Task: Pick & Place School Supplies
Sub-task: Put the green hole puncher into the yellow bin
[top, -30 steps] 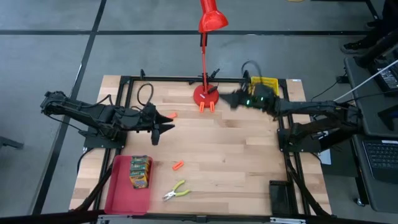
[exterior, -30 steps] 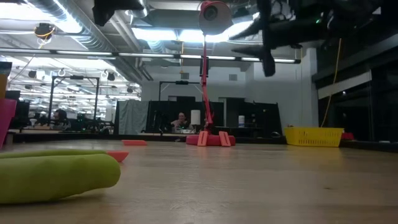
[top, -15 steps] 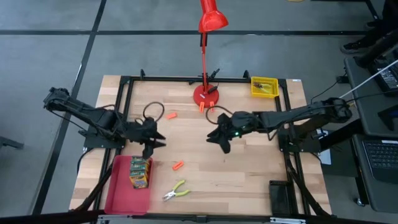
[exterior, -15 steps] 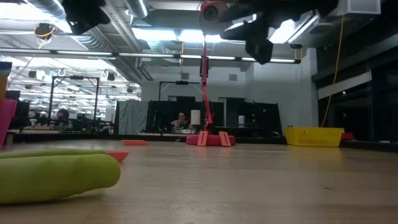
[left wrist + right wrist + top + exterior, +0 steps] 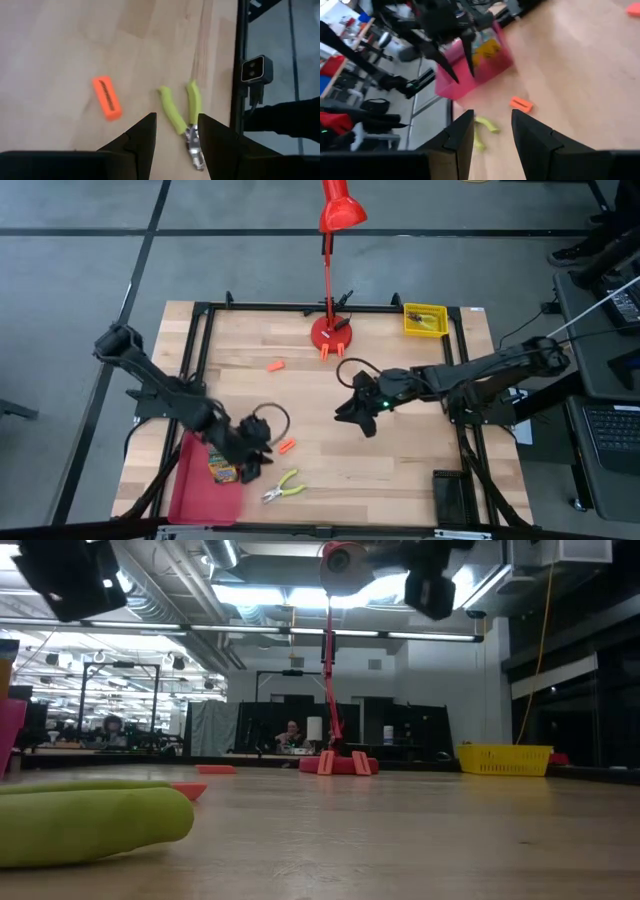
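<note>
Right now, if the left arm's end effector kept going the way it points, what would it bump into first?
Probably the pliers: their yellow-green handles lie just ahead of the open left end effector, between its fingers. The orange piece lies off to one side. Height above the table is unclear.

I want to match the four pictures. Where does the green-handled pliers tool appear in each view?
High view: pliers near the front edge, beside the orange piece.
Low view: green handle close, at left.
Left wrist view: pliers ahead.
Right wrist view: handle ahead.
Shared landmark: the orange piece.
</note>
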Available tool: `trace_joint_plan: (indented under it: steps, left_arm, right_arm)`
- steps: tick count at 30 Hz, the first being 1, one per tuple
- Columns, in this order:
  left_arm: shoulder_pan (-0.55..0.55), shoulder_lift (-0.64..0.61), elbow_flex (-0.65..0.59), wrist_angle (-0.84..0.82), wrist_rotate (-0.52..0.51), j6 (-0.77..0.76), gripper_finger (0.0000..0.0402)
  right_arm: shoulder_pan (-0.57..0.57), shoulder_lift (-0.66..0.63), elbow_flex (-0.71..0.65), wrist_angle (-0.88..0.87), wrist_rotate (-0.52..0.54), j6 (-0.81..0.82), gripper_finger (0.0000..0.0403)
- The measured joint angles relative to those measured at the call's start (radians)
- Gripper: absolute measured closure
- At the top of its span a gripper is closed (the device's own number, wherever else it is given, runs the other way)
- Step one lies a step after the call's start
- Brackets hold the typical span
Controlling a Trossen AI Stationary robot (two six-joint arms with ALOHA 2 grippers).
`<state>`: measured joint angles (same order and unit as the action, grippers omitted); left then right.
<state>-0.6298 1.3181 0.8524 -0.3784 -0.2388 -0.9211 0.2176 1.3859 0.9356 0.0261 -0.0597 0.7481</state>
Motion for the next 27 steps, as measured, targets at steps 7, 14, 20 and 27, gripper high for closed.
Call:
trace_joint_plan:
  steps: [7, 14, 20, 27]
  left_arm:
    - [-0.033, 0.244, 0.197, -0.096, -0.003, -0.121, 0.0261]
    - [-0.001, 0.486, 0.395, -0.205, 0.008, -0.157, 0.0261]
    - [0.006, 0.581, 0.427, -0.283, 0.039, -0.213, 0.0261]
    - [0.011, 0.613, 0.43, -0.277, 0.118, -0.16, 0.0261]
  right_arm:
    - [0.042, -0.073, 0.0, -0.013, 0.0, -0.037, 0.0266]
    - [0.099, -0.1, 0.0, -0.015, 0.041, -0.05, 0.0266]
    - [0.177, -0.1, 0.0, -0.028, 0.059, -0.048, 0.0266]
    - [0.283, -0.1, 0.0, -0.027, 0.173, -0.023, 0.0266]
